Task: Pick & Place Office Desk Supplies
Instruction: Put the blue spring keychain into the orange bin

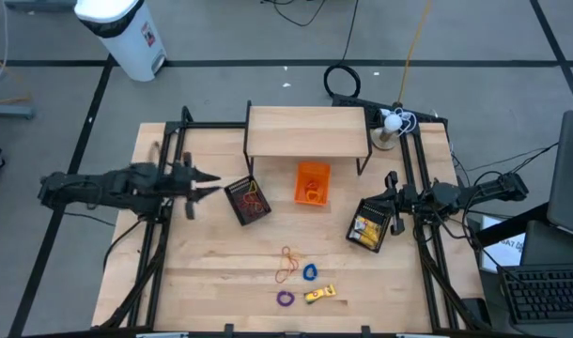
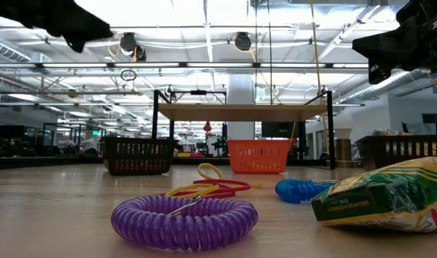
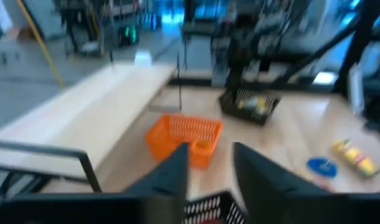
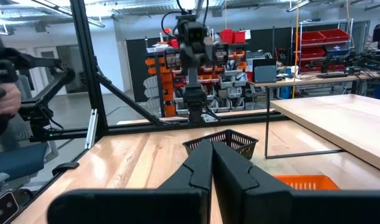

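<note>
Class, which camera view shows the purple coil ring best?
The low view: the purple coil ring lies closest, its coils plain. The high view shows only a small loop; neither wrist view shows it.

From above we see the desk (image 1: 202, 272) with a raised shelf (image 1: 308, 130) along its back edge. Just in front of the shelf sits a small basket (image 1: 312, 182); to its left lies a second basket (image 1: 248, 200) holding rubber bands (image 1: 253, 198), and to its right a third basket (image 1: 370, 226) with packets inside. Nearer the front edge we find the loose items: more rubber bands (image 1: 287, 264), a coiled ring (image 1: 310, 271) just right of them, another ring (image 1: 285, 299) in front, and a crayon packet (image 1: 321, 294) beside that ring. The left gripper (image 1: 211, 183) sits left of the second basket, the right gripper (image 1: 393, 201) above the third.
</note>
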Controlling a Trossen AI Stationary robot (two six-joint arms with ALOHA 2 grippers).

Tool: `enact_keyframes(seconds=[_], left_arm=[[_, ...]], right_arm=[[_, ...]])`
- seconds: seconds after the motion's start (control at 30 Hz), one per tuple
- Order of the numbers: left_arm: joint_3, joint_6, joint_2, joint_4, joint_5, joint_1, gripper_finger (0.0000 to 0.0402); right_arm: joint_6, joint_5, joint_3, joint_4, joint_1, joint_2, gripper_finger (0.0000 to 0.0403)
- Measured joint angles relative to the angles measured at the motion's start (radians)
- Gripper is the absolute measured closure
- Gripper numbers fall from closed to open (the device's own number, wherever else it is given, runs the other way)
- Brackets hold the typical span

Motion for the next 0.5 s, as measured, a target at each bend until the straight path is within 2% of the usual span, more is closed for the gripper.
enact_keyframes(seconds=[0.07, 0.13, 0.33, 0.5], left_arm=[[-0.011, 0.004, -0.071, -0.001, 0.02, 0.001, 0.0355], [-0.03, 0.001, -0.137, -0.003, 0.027, 0.001, 0.0387], [-0.105, -0.002, -0.3, -0.043, 0.013, 0.001, 0.0398], [-0.176, -0.009, -0.385, -0.065, 0.002, 0.001, 0.0399]], right_arm=[[-0.002, 0.0, 0.0, -0.001, 0.0, 0.0, 0.0399], [0.0, 0.0, 0.0, -0.001, 0.0, 0.0, 0.0399], [0.007, -0.001, 0.0, -0.005, 0.0, 0.0, 0.0399], [0.005, -0.001, 0.0, -0.005, 0.0, 0.0, 0.0399]])
